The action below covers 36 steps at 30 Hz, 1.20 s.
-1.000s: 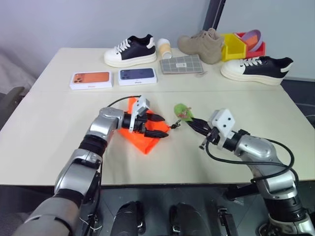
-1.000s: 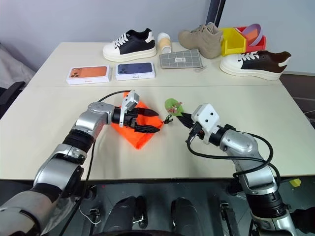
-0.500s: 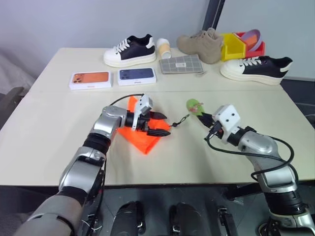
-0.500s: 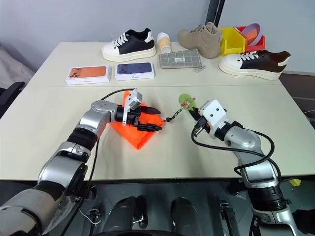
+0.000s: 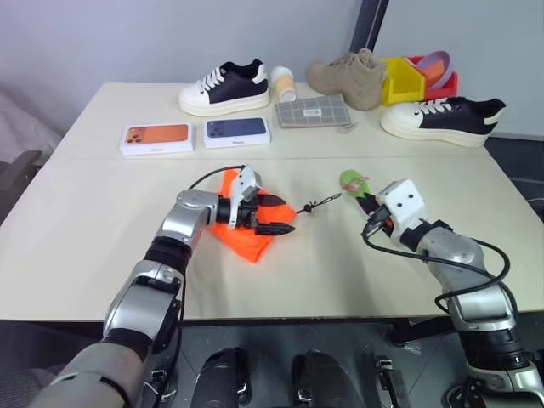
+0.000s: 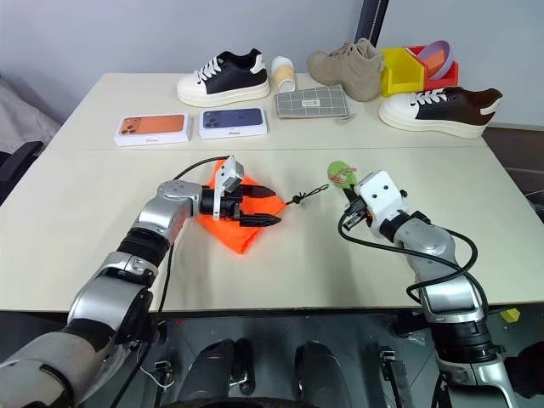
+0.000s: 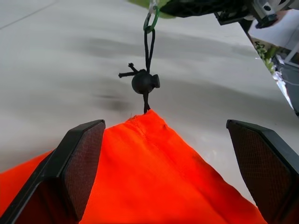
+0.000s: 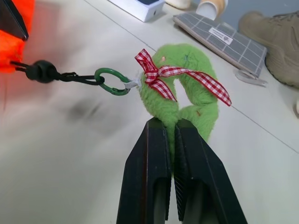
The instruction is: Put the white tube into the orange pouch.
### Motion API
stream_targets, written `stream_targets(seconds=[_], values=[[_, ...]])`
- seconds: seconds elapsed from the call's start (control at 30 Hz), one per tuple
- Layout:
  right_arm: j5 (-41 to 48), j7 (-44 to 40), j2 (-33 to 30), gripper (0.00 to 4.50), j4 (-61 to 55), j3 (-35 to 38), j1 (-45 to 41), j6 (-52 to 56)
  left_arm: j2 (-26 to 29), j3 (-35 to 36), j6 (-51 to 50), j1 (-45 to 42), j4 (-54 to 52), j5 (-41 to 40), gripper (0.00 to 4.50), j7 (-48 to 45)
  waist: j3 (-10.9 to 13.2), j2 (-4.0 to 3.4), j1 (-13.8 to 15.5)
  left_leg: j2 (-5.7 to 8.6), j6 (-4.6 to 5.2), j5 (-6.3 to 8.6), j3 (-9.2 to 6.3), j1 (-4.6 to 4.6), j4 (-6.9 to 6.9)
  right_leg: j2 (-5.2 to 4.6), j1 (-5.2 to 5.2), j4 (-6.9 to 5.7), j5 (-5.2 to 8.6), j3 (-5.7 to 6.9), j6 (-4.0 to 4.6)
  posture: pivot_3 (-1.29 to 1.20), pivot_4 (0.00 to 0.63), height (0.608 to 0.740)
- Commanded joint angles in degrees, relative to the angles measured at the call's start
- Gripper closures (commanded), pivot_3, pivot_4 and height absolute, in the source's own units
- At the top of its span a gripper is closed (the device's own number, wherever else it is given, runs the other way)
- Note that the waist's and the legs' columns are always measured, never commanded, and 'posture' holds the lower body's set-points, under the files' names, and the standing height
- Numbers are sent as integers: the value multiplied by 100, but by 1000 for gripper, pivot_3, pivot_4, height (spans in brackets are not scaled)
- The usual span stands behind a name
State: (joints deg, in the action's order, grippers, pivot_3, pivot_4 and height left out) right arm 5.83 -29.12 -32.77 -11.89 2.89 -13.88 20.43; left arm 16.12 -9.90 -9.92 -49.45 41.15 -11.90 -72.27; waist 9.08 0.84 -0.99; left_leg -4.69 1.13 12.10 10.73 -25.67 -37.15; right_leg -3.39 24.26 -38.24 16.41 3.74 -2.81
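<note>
Pale beige worktop [image 5: 76, 229] ahead of us, and the bright neon-orange fabric drawstring pouch [image 5: 242, 236] is our landmark. Our left hand [image 5: 274, 215] sits over the pouch's right end, fingers spread wide, gripping nothing. Our right hand [image 5: 364, 201], well right of the pouch, is clamped shut on the fuzzy green tag with a red checked ribbon [image 8: 187, 88]. It has carried that tag further right over the last second, and the black cord with its round toggle [image 7: 145, 82] now runs nearly taut from the pouch corner. We judge this cinches the mouth or drags the pouch, not opening it.

The pouch lies flat; we cannot tell what it holds. The white tube is in plain view at the back of the worktop. Beyond the pouch, yellow and red plastic bins [image 5: 421, 81] hold a purple bowl.
</note>
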Motion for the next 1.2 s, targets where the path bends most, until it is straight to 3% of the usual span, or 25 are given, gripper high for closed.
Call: stream_targets(seconds=[0.03,0.43,0.93,1.2], values=[[7,53,-24,4500,-145,174,13,-63,-4,168,-106,54,-270,-120,63,23,0,0,2,0,0,0,0,0,0,1,0,0,0,0,-1,0,150,740],[70,52,24,4500,-257,213,66,-127,-320,241,-999,-552,326,-177,63,33,0,0,13,1,0,-1,0,0,-7,6,-2,-3,-3,0,-8,0,150,740],[471,-157,112,4500,-802,262,365,-327,-698,391,-1303,-1150,1402,-92,63,-251,0,0,8,0,0,-1,-2,0,-11,7,-2,-7,-2,0,-10,0,150,740],[556,-144,51,4500,-808,427,515,-372,-763,214,-913,-1096,1531,159,63,-379,0,0,12,0,0,-1,-4,1,-11,7,-2,-9,-2,0,-9,0,150,740]])
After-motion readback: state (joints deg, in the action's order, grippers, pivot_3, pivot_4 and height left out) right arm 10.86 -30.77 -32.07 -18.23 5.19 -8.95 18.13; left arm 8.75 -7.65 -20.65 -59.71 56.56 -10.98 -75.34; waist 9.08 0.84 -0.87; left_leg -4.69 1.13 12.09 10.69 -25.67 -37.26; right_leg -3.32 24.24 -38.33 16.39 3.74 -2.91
